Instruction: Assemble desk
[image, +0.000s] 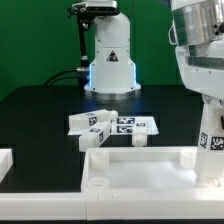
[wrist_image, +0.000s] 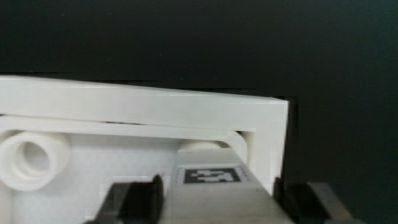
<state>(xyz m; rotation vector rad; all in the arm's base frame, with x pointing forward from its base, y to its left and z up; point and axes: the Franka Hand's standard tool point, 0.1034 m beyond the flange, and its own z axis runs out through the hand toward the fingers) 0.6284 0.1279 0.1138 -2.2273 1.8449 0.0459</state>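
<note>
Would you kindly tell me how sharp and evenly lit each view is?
Exterior view: sharp enough, the desk panel nearly blown out against the black table. Wrist view: soft close-up, the tag blurred, shadow under the panel's rim.

Surface bare at far side on exterior view's left: open passage. Centre taken by marker board, loose legs lying at it. Panel fills near side, rim raised. Arm and upright leg block exterior view's right. White block at near left; gap between it and panel open.

Bright even light, soft low-resolution blur, green backdrop.
</note>
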